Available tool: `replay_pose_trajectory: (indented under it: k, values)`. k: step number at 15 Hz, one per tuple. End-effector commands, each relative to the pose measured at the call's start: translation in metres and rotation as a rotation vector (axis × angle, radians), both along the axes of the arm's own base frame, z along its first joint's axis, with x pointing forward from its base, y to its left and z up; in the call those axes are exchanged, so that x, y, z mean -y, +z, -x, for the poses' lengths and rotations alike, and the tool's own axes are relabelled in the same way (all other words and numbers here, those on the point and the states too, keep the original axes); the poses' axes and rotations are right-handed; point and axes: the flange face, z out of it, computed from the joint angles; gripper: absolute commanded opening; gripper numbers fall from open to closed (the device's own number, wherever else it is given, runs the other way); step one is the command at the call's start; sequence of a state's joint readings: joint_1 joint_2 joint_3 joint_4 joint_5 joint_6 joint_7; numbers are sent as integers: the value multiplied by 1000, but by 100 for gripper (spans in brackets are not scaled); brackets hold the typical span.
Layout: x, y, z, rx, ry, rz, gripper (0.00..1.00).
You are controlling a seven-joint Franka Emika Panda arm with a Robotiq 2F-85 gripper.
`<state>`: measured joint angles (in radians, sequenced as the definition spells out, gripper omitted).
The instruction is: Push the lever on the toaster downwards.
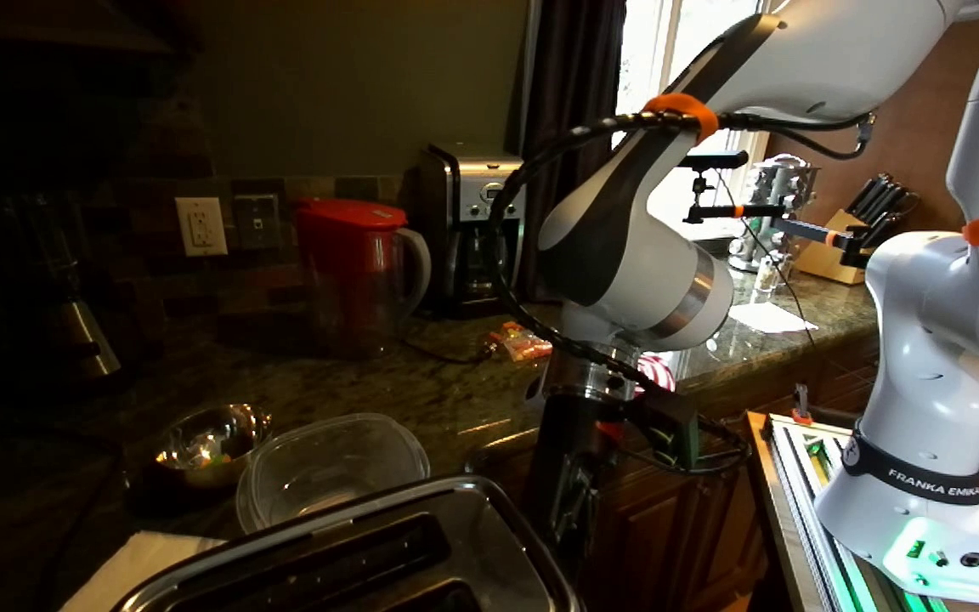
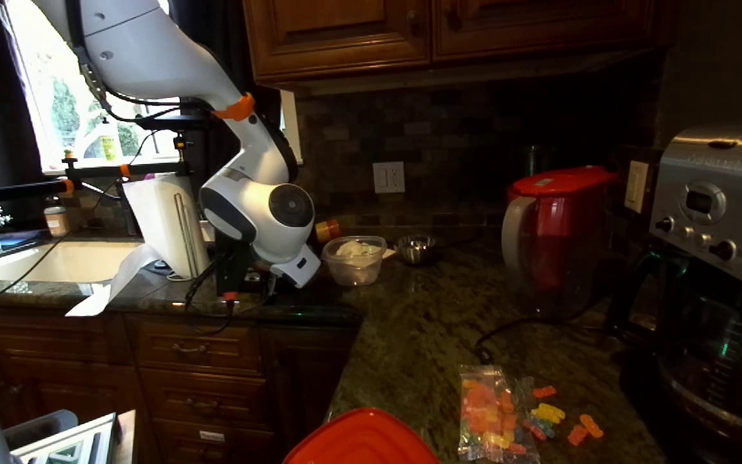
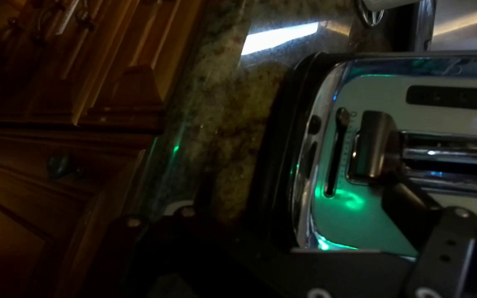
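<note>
The silver toaster (image 1: 502, 552) stands at the bottom of an exterior view, its long dark slots facing up. The wrist view shows the face of the toaster (image 3: 354, 225) with a narrow slot, a small slider and a larger dark metallic lever knob (image 3: 373, 145). My gripper (image 1: 570, 531) points down beside the toaster's end. In the wrist view my gripper (image 3: 300, 178) has its fingers spread wide. The right finger's tip is at the lower right of the lever knob; I cannot tell if they touch. The left finger is dark, over the counter. The counter and the toaster's edge show between the fingers.
A clear plastic container (image 2: 353, 274) and a metal bowl (image 2: 417, 252) stand near the toaster. A red pitcher (image 1: 349, 255) and a coffee maker (image 1: 489, 191) stand at the back. A paper towel roll (image 2: 165, 225) stands near the arm. Wooden drawers (image 3: 118, 82) lie below the counter edge.
</note>
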<state>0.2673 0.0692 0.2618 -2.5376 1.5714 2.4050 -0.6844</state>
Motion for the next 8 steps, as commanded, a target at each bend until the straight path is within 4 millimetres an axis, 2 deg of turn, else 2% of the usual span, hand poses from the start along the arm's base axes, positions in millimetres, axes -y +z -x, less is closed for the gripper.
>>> replay_pose_trajectory:
  k: [1, 5, 8]
  values:
    - [6, -23, -5, -21, -34, 66, 100]
    - [7, -23, -5, -24, -28, 26, 100]
    - [19, 5, 2, 38, -32, -60, 100]
